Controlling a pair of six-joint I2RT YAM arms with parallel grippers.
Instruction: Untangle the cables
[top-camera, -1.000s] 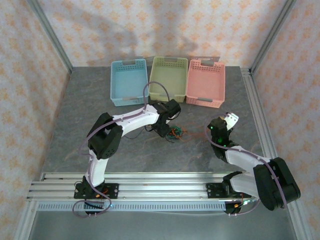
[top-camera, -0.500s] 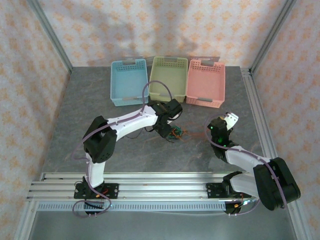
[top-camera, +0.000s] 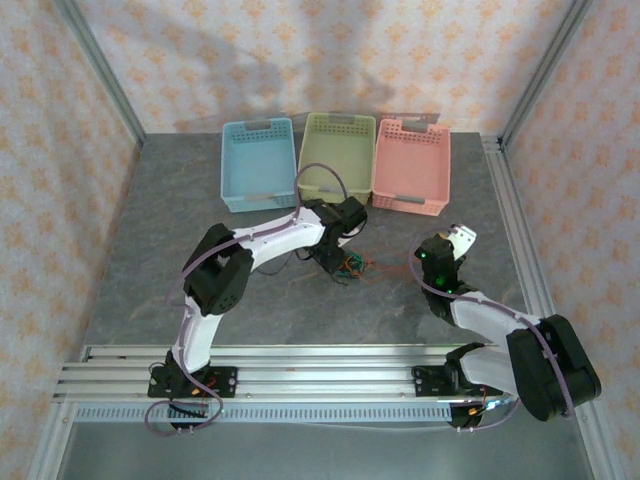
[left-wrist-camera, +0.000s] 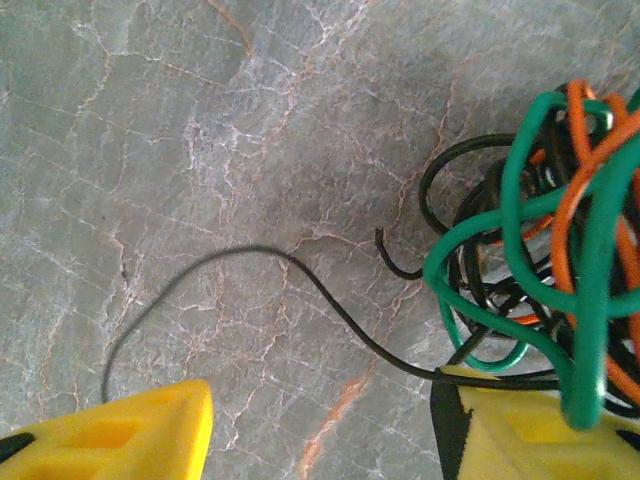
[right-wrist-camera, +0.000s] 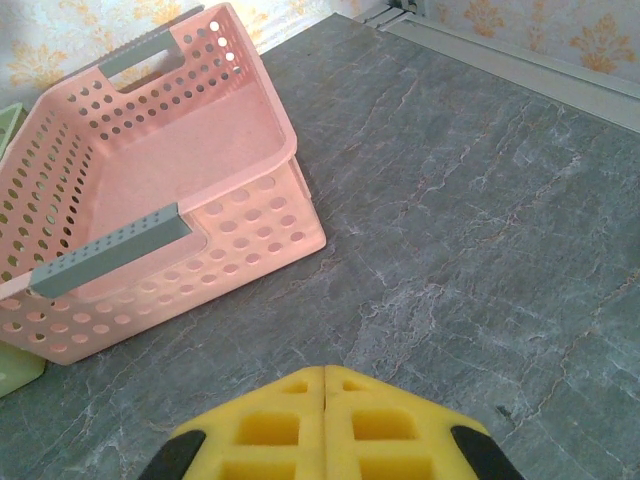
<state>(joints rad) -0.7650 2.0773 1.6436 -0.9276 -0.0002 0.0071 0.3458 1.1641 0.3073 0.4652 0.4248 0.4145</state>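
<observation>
1. Cables (top-camera: 352, 266): one clump of black, green and orange-red wire on the grey table (top-camera: 140, 250). It lies a short way in front of the green basket (top-camera: 337, 157), on the arm-base side, roughly in line with that basket's right half.
2. Left gripper (top-camera: 340, 262): down at the clump's left edge, also on the near side of the green basket. Its arm reaches in from the left.
3. Left wrist view: left gripper (left-wrist-camera: 320, 440) has its fingers spread, with bare table across most of the gap.
4. Left pad (left-wrist-camera: 130, 440) is clear of the clump. Right pad (left-wrist-camera: 530, 430) sits against the cables (left-wrist-camera: 540, 250), and a green loop (left-wrist-camera: 585, 330) is draped over its tip.
5. Black strand (left-wrist-camera: 300, 265) runs loose out of the clump at the right pad, arcs across the gap and ends just above the left pad. The jaws are not closed on it.
6. Right gripper (top-camera: 462, 238): right of the green basket and nearer the bases, in front of the pink basket (top-camera: 411, 165), well apart from the cables.
7. Right wrist view: right gripper (right-wrist-camera: 325, 372) has its yellow pads pressed together with the seam shut and nothing between them. Pink basket (right-wrist-camera: 150, 200) is ahead and to the left.
8. Blue basket (top-camera: 258, 165) is just left of the green basket and the pink basket just right of it.
</observation>
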